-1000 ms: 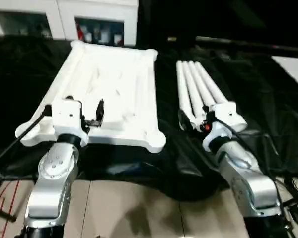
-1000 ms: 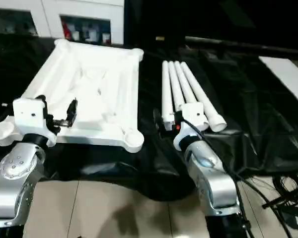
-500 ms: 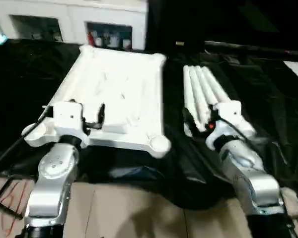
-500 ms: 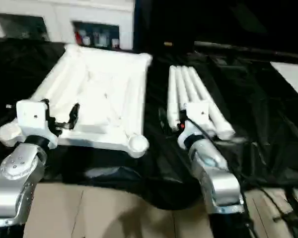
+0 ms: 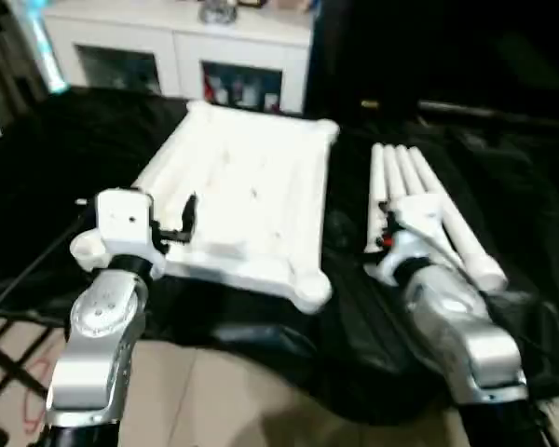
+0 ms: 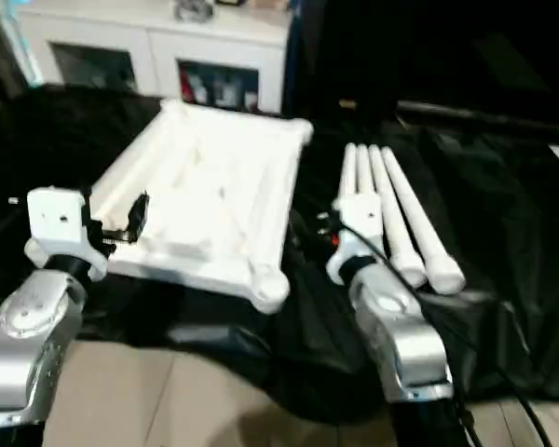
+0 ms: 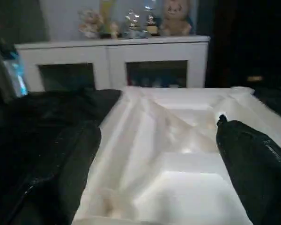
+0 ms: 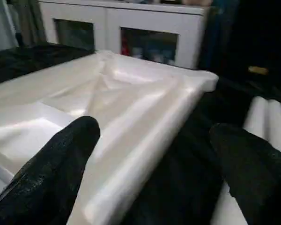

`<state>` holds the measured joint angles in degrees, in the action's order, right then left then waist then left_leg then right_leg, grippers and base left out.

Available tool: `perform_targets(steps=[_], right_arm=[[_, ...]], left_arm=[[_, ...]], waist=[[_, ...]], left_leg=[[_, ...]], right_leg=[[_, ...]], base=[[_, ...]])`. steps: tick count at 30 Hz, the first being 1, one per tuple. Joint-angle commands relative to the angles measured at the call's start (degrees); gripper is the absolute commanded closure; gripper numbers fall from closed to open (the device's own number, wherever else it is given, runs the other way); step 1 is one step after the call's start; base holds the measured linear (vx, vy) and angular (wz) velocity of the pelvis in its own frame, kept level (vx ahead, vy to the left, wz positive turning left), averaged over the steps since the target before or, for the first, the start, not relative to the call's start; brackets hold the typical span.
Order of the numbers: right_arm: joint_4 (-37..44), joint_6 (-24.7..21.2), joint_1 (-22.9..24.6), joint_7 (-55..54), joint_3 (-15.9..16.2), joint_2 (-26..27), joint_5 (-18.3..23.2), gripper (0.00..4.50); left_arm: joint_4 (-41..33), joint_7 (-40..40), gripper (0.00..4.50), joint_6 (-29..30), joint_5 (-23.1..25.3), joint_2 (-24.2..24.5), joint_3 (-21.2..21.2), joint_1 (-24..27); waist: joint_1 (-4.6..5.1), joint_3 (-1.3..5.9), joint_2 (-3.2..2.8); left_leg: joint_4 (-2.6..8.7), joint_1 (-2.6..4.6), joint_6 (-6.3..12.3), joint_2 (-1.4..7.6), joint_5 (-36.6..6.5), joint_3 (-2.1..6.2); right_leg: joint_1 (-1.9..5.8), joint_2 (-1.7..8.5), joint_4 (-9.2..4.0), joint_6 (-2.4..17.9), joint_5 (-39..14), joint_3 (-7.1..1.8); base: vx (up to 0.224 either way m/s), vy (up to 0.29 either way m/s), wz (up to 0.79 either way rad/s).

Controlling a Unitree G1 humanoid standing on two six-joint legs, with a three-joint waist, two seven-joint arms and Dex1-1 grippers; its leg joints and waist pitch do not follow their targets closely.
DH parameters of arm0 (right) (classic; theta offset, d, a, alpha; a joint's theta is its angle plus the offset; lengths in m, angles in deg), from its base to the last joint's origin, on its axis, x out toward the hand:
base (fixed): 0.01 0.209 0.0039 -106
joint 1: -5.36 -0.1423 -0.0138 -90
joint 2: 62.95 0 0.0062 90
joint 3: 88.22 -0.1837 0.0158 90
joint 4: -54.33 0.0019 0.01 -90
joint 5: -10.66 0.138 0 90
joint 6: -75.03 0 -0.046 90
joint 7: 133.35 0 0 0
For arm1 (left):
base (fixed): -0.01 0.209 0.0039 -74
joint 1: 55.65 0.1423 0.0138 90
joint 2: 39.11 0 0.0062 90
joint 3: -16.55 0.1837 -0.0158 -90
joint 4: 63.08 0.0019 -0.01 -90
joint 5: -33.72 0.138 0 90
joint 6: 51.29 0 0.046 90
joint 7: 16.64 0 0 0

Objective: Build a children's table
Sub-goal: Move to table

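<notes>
The white tabletop point(image 5: 247, 191) lies underside up on a black cloth, its ribs and round corner sockets showing. Several white tube legs point(image 5: 427, 200) lie side by side to its right. My left gripper point(image 5: 140, 209) hovers over the tabletop's near left edge, open, with nothing between its black fingers point(image 7: 253, 164). In the left wrist view the ribbed underside point(image 7: 178, 140) spreads ahead of it. My right gripper point(image 8: 154, 129) is open and empty too. It hangs above the gap between the tabletop point(image 8: 117, 103) and the legs point(image 8: 267, 112), near the legs' closer ends.
A white cabinet with glass doors point(image 5: 214, 60) stands behind the cloth, with toys on top point(image 7: 145, 23). The black cloth point(image 5: 503, 149) drapes down to a beige floor point(image 5: 252, 400) in front. A cable point(image 5: 28, 270) runs along my left arm.
The whole picture has shifted right and tilted, so the camera moved. Both grippers stay open and empty. Tabletop and legs lie as before.
</notes>
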<state>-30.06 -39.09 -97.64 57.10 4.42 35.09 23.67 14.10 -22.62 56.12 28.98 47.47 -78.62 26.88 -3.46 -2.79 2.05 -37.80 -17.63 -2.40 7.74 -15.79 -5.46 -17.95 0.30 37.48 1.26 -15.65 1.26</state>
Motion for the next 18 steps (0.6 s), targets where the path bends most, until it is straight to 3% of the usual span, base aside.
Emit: perform_targets(steps=[1, 2, 3, 4, 5, 6, 7, 8, 9, 10, 11, 12, 13, 14, 15, 16, 17, 18], right_arm=[[0.33, -2.19, -0.09, -0.24, -0.15, 0.52, 1.3, 0.1], [0.63, -2.62, 0.05, -0.73, -0.77, 0.66, 1.81, 0.1], [0.9, -2.8, 0.22, -0.85, -1.06, 0.62, 2.01, 0.1], [1.26, -2.94, 0.54, -0.88, -1.16, 0.19, 1.65, 0.1], [1.42, -2.62, 0.8, -1.09, -1.11, -0.1, 1.07, 0.1], [1.52, -2.34, 0.99, -1.21, -1.1, -0.25, 0.76, 0.1], [1.64, -2.26, 1.13, -1.21, -1.19, -0.27, 0.48, 0.1], [1.96, -2.25, 1.47, -1.07, -1.3, -0.41, 0.26, 0.1], [2.44, -2.46, 1.96, -1.07, -1.77, -0.38, 0.31, 0.1], [2.64, -2.61, 2.16, -1.18, -1.99, -0.33, 0.38, 0.1], [2.93, -2.65, 2.34, -1.3, -2.15, -0.41, 0.09, 0.1], [3.13, -2.65, 2.47, -1.37, -2.24, -0.5, -0.13, 0.1], [3.13, -2.65, 2.47, -1.37, -2.24, -0.5, -0.13, 0.1], [3.19, -3.11, 2.56, -1.52, -2.44, -0.54, -0.08, 0.1], [3.43, -3.09, 2.76, -1.62, -2.39, -1.02, 0.05, 0.1], [3.53, -3.22, 2.76, -1.78, -2.28, -1.3, -0.07, 0.1], [3.6, -3.28, 2.75, -1.87, -2.2, -1.47, -0.22, 0.1], [3.86, -3.1, 2.69, -1.37, -2.22, -1.62, -0.14, 0.1]], left_arm=[[0.02, -0.67, 0.01, 0.21, 0.43, 0.14, 0.22, -0.59], [0.37, -1.17, 0.01, 0.02, 0.31, 0.17, 0.54, -0.81], [0.61, -1.65, 0.01, -0.06, 0.31, 0.25, 0.9, -0.96], [0.9, -2.35, 0.01, -0.16, 0.4, 0.32, 1.54, -1.13], [1.05, -2.6, 0.01, -0.32, 0.51, 0.36, 1.91, -1.2], [1.17, -2.76, 0.01, -0.47, 0.47, 0.34, 2.08, -1.27], [1.23, -2.86, 0.01, -0.58, 0.4, 0.35, 2.22, -1.3], [1.33, -2.92, 0.01, -0.57, 0.27, 0.26, 2.36, -1.38], [1.53, -3.04, 0.01, -0.76, 0.25, 0.27, 2.59, -1.45], [1.59, -3.13, 0.01, -0.92, 0.26, 0.32, 2.7, -1.44], [1.59, -3.58, 0.01, -0.99, -0.1, 0.32, 2.89, -1.41], [1.56, -3.9, 0.01, -1.02, -0.37, 0.3, 3.03, -1.38], [1.56, -3.9, 0.01, -1.02, -0.37, 0.3, 3.03, -1.38], [1.56, -4.37, 0.01, -1.16, -0.44, 0.34, 3.42, -1.3], [1.61, -5.44, 0.01, -1.21, -0.42, 0.37, 4.04, -1.14], [1.69, -5.72, 0.01, -1.7, -0.01, 0.51, 4.4, -1.12], [1.74, -5.84, 0.01, -2.05, 0.27, 0.6, 4.6, -1.12], [1.57, -6.93, 0.01, -2.3, -0.43, 0.58, 4.91, -1.05]], waist=[[1.42, 1.67, -1.26], [2.86, 3.21, -2.4], [3.0, 3.22, -2.23], [2.19, 2.25, -1.98], [2.07, 2.09, -1.48], [1.92, 2.17, -0.7], [2.24, 2.03, 0.74], [0.49, 2.14, 1.9], [-3.79, 2.9, 1.73], [-3.16, 3.09, 2.27], [-3.25, 3.17, 2.08], [-1.89, 3.47, 0.16], [-1.89, 3.47, 0.16], [-0.58, 3.21, -1.71], [0.66, 2.98, -4.54], [3.3, 3.94, -4.34], [2.99, 3.82, -4.13], [3.75, 3.72, -3.57]], left_leg=[[7.69, -0.19, 2.74, 4.81, -6.93, 1.36], [8.73, 5.67, 5.38, 7.96, -11.14, 4.57], [9.32, 9.83, 1.55, 12.45, -12.75, 3.09], [11.12, 7.36, -1.38, 12.85, -14.19, -0.31], [11.59, 6.86, -1.93, 12.33, -15.58, -2.32], [10.94, 7.63, -2.93, 9.96, -18.39, -6.08], [9.3, 7.39, -2.95, 7.32, -20.91, -7.79], [2.66, 5.15, -2.85, 0.38, -22.79, -9.67], [-3.91, -1.09, -0.69, 0.51, -9.29, -3.32], [-5.26, -3.7, -1.95, 0.04, -6.37, -1.79], [-5.77, -5.39, -3.53, -0.13, -3.52, -0.45], [-3.19, -6.24, -2.73, 1.3, 5.48, 2.04], [-3.19, -6.24, -2.73, 1.3, 5.48, 2.04], [2.77, -5.57, 0.16, 1.38, 10.01, 1.38], [6.85, -2.08, 2.4, 4.87, 3.53, 3.18], [8.78, 2.41, 10.05, 10.53, -2.58, 8.48], [7.94, 3.62, 13.03, 10.74, -4.93, 8.29], [7.02, 3.06, 21.54, 8.8, 2.33, 7.61]], right_leg=[[1.13, 4.31, -5.96, 11.33, -18.23, -1.74], [-2.47, 3.62, -1.68, 11.07, -9.7, 0.82], [-6.47, 4.61, 2.0, 6.72, -5.12, 1.38], [-6.65, 5.22, 3.23, 3.12, -1.25, 2.62], [-6.59, 5.48, 2.94, 2.96, 0.38, 3.11], [-6.83, 6.04, 0.75, 5.61, 1.69, 3.16], [-6.07, 5.8, -1.52, 7.7, -0.68, 1.93], [-2.22, 5.86, -6.9, 13.61, -16.4, -5.66], [5.64, 13.07, -9.68, 22.9, -20.04, -14.65], [7.18, 11.54, -8.26, 24.32, -14.43, -15.1], [7.85, 10.4, -7.33, 25.13, -8.23, -14.63], [4.75, 9.8, -6.61, 23.43, 4.79, -8.02], [4.75, 9.8, -6.61, 23.43, 4.79, -8.02], [3.15, 5.06, -6.59, 18.11, 0.26, -3.99], [0.42, 1.6, -4.21, 10.69, -6.53, -0.13], [-3.0, 2.17, 2.01, 5.12, -8.58, 1.34], [-4.63, 3.01, 2.79, 3.48, -7.52, 1.22], [-6.34, 3.64, 3.83, -1.02, -2.4, 1.33]], base=[[0.059, 0.048, 0.08], [0.121, 0.064, 0.09], [0.14, 0.04, -0.02], [0.14, 0.04, -0.02], [0.095, 0.02, -0.4], [0.108, -0.029, -0.53], [0.108, -0.029, -0.53], [0.186, -0.035, -0.56], [0.19, -0.027, -0.47], [0.19, -0.027, -0.47], [0.155, -0.027, -0.46], [0.139, -0.003, -0.31], [0.139, -0.003, -0.31], [0.128, 0.018, -0.02], [0.133, 0.07, -0.09], [0.133, 0.07, -0.09], [0.146, 0.053, 0.01], [0.132, 0.007, 0.12]])
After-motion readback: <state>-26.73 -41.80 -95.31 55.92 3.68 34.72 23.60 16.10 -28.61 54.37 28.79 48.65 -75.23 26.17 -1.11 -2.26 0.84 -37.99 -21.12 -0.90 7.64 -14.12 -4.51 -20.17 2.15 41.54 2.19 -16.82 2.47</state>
